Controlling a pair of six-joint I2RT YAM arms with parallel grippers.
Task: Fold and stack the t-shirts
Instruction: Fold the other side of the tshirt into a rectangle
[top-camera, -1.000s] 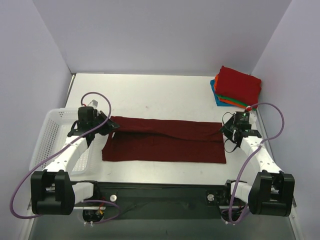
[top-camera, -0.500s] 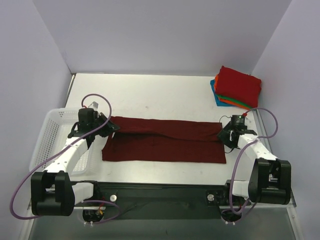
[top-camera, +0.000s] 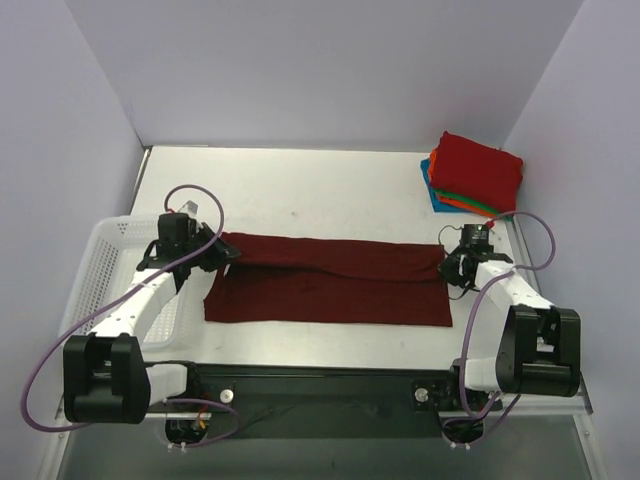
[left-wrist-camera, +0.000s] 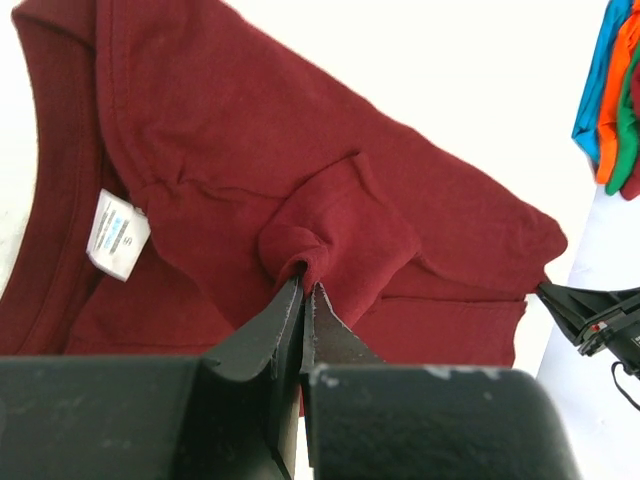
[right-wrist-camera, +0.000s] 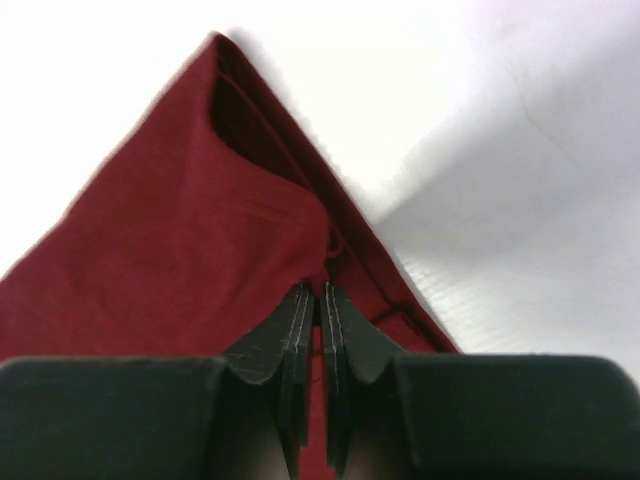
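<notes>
Nearest to the arm bases lies the shirt (top-camera: 330, 285), dark maroon, spread flat as a long band across the table (top-camera: 300, 190), its long side running from 9 to 3 o'clock. The near hem is straight. The far part is folded over itself, so a ridge crosses the cloth.

The left claw (top-camera: 222, 253) sits at the far left corner of the shirt, at about 10 o'clock from its middle. In the left wrist view its two fingers are pressed together on a small bunch of maroon cloth that rises from the fold. It is clenched on the shirt. A white label (left-wrist-camera: 117, 233) shows inside the collar, at 9 o'clock from the fingertips (the print on it is too small to read).

The right claw (top-camera: 447, 268) is at the right end of the shirt, at about 3 o'clock from its middle. In the right wrist view the fingers stand nearly together, with only a thin slit between them, and the edge of the cloth goes into this slit. It grasps the shirt near the corner, which points away to 12 o'clock.

A white mesh basket (top-camera: 95, 270) stands at 9 o'clock, just beside the left claw.

Farthest, at 1 o'clock, the stack (top-camera: 478, 175) of folded shirts rests in the far right corner, well apart from the maroon one. Red is on top, with orange, green and blue edges below.
</notes>
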